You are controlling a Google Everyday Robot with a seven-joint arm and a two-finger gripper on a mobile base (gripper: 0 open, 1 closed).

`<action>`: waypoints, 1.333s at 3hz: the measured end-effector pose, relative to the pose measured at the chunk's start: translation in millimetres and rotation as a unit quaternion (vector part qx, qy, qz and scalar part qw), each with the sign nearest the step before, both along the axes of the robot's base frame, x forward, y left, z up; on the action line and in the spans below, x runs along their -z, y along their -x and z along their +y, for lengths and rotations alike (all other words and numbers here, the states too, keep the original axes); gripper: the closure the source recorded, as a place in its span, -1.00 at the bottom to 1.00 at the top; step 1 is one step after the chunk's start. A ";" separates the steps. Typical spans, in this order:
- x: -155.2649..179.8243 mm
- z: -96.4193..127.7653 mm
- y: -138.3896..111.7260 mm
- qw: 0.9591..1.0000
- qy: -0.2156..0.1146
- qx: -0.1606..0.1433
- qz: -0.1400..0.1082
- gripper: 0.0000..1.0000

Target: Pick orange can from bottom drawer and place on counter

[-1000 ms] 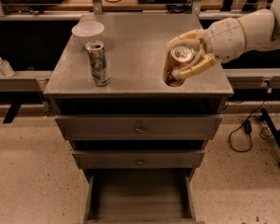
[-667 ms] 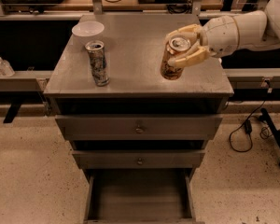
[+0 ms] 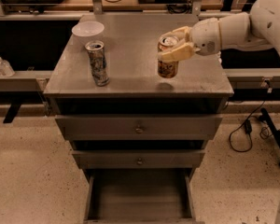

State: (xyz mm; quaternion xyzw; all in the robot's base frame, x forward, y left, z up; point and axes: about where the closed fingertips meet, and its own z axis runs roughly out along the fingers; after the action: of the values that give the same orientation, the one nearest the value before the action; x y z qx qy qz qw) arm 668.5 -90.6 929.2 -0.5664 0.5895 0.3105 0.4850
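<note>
Over the table [image 3: 130, 50], toward its right edge as the camera sees it: end effector [image 3: 173, 44] holding the orange can [image 3: 167, 69]. 2 pale fingers [image 3: 177, 54] clamp the can's upper half, 1 across the near side just below the rim, the other behind the rim. Can upright, silver top facing up and in plain view. Lower half of the can is clear of the fingers, orange-brown with pale markings. Base sits very low over the table surface, and a dark shadow patch lies on the table just in front of it. Cannot tell whether the base touches the table.

Arm [image 3: 233, 29]: white, comes in from beyond the table's right edge, roughly level, wrist over the table's right rear part.

Also on the table:
- Tall patterned can [image 3: 97, 63], upright, on the table's left half toward the front, well apart from the orange can.
- White bowl [image 3: 87, 29], at the table's left rear, just behind the patterned can.

Below the table: 3 grey drawers.
- Top drawer [image 3: 107, 126] and middle drawer [image 3: 107, 158]: fronts showing, 1 small round knob at the centre of each, dark gap above each.
- Bottom drawer [image 3: 137, 195]: pulled out toward the camera, open, plain grey floor showing.

Beside the table: black cable [image 3: 242, 134] on the speckled floor off the right side. Small clear bottle [image 3: 3, 66] on a ledge off the left side.
</note>
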 end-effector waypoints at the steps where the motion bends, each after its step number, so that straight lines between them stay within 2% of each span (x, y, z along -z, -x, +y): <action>1: 17.8 1.3 -18.6 0.998 0.005 0.046 0.040 0.64; 4: 20.2 10.5 -19.6 0.998 0.003 0.040 0.044 -0.75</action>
State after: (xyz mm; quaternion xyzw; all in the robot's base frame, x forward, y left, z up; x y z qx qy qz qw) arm 688.1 -80.1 909.0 -0.5295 0.6333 0.3136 0.4693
